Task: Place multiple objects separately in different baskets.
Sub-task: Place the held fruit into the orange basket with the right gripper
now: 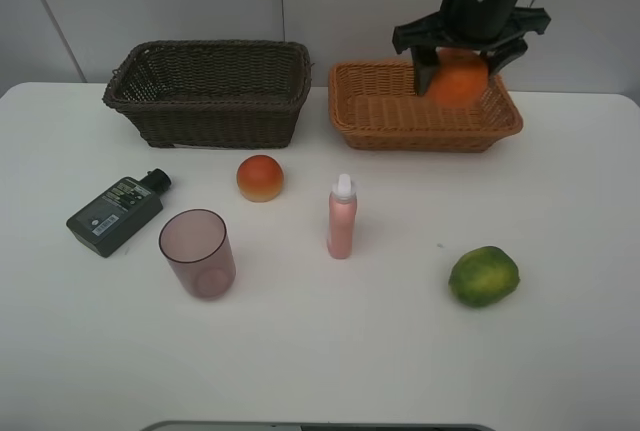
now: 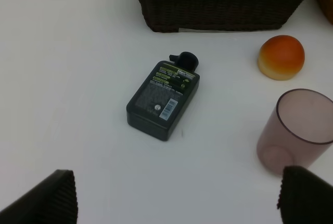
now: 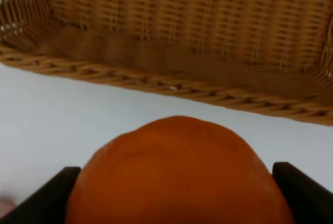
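My right gripper [image 1: 460, 69] [image 3: 177, 198] is shut on the orange tangerine [image 1: 460, 81] [image 3: 177, 177] and holds it above the right part of the orange-tan basket [image 1: 400, 136] [image 3: 182, 26]. The dark brown basket [image 1: 210, 121] [image 2: 208, 11] stands to its left. On the table lie the flat dark-green bottle [image 1: 115, 213] [image 2: 164, 99], the peach-like fruit [image 1: 260, 178] [image 2: 281, 56], the upright pink cup [image 1: 198, 253] [image 2: 296, 133], the upright slim pink bottle [image 1: 342, 219] and the green fruit [image 1: 484, 276]. My left gripper [image 2: 177, 198] is open above the table near the dark-green bottle, holding nothing.
The white table [image 1: 560, 191] runs to a pale wall behind the baskets. The left arm does not show in the exterior high view.
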Action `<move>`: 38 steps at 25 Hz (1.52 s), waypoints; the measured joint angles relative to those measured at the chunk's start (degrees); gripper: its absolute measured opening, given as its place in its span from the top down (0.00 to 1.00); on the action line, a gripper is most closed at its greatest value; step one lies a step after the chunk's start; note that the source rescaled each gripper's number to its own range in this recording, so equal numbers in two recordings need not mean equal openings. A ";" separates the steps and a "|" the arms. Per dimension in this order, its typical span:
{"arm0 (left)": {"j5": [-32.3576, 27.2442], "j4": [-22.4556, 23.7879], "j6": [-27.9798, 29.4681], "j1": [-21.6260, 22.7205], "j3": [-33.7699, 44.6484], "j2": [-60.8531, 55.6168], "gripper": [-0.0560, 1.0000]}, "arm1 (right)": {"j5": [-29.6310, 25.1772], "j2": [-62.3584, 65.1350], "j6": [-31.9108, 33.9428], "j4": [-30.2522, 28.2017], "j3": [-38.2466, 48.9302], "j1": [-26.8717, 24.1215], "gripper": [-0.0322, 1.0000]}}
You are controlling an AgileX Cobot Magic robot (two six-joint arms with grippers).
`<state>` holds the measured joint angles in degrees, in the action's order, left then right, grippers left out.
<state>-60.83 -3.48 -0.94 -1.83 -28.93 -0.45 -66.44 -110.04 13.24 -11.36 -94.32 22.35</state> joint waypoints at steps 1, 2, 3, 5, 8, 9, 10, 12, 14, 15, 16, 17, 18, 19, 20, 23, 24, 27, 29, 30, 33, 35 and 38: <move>0.00 0.00 0.00 0.00 0.00 0.00 0.01 | -0.33 -0.68 -0.12 -0.12 -1.19 -0.22 0.31; 0.00 0.00 0.00 0.00 0.00 0.00 0.01 | -0.70 -1.49 -0.24 -0.13 -2.62 -0.58 0.32; 0.00 0.00 0.00 0.00 0.00 0.00 0.01 | -1.11 -2.14 -0.30 -0.07 -4.03 -0.67 0.32; 0.00 0.00 0.00 0.00 0.00 0.00 0.01 | -1.69 -3.55 -0.41 -0.43 -6.10 -1.26 0.32; 0.00 0.00 0.00 0.00 0.00 0.00 0.01 | -1.87 -5.22 -0.41 -2.25 -7.85 -1.44 0.32; 0.00 0.00 0.00 0.00 0.00 0.00 0.01 | -1.70 -5.60 -0.41 -2.46 -8.04 -1.44 0.32; 0.00 0.00 0.00 0.00 0.00 0.00 0.01 | -1.44 -5.81 -0.41 -2.57 -8.09 -1.44 0.32; 0.00 0.00 0.00 0.00 0.00 0.00 0.01 | -0.33 -5.87 -0.41 -2.60 -8.09 -1.44 0.32; 0.00 0.00 0.00 0.00 0.00 0.00 0.01 | 1.01 -5.87 -0.41 -2.65 -8.09 -1.44 0.32; 0.00 0.00 0.00 0.00 0.00 0.00 0.01 | 1.62 -5.87 -0.41 -2.62 -8.09 -1.44 0.32; 0.00 0.00 0.00 0.00 0.00 0.00 0.01 | 2.18 -5.87 -0.41 -2.62 -8.09 -1.44 0.32; 0.00 0.00 0.00 0.00 0.00 0.00 0.01 | 2.88 -5.87 -0.41 -2.62 -8.09 -1.44 0.32; 0.00 0.00 0.00 0.00 0.00 0.00 0.01 | 3.71 -5.87 -0.41 -2.62 -8.09 -1.44 0.32; 0.00 0.00 0.00 0.00 0.00 0.00 0.01 | 4.51 -5.87 -0.41 -2.62 -8.09 -1.44 0.32; 0.00 0.00 0.00 0.00 0.00 0.00 0.01 | 5.13 -5.87 -0.41 -2.62 -8.09 -1.44 0.32; 0.00 0.00 0.00 0.00 0.00 0.00 0.01 | 7.54 -5.87 -0.41 -2.62 -8.09 -2.16 0.32; 0.00 0.00 0.00 0.00 0.00 0.00 0.01 | 8.47 -5.87 -0.41 -2.62 -8.09 -2.59 0.32; 0.00 0.00 0.00 0.00 0.00 0.00 0.01 | 10.33 -6.73 -0.41 -2.62 -8.09 -4.05 0.32; 0.00 0.00 0.00 0.00 0.00 0.00 0.01 | 10.88 -8.01 -0.41 -2.57 -8.09 -5.18 0.32; 0.00 0.00 0.00 0.00 0.00 0.00 0.01 | 11.18 -8.64 -0.41 -2.36 -8.09 -5.44 0.32; 0.00 0.00 0.00 0.00 0.00 0.00 0.01 | 13.29 -10.63 -0.41 -1.98 -8.09 -6.23 0.32; 0.00 0.00 0.00 0.00 0.00 0.00 0.01 | 15.11 -11.87 -0.41 -1.85 -8.09 -6.57 0.32; 0.00 0.00 0.00 0.00 0.00 0.00 0.01 | 17.83 -13.31 -0.41 -1.89 -8.09 -6.74 0.32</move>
<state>-60.83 -3.48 -0.94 -1.83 -28.93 -0.45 -48.61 -123.34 12.83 -13.24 -102.41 15.61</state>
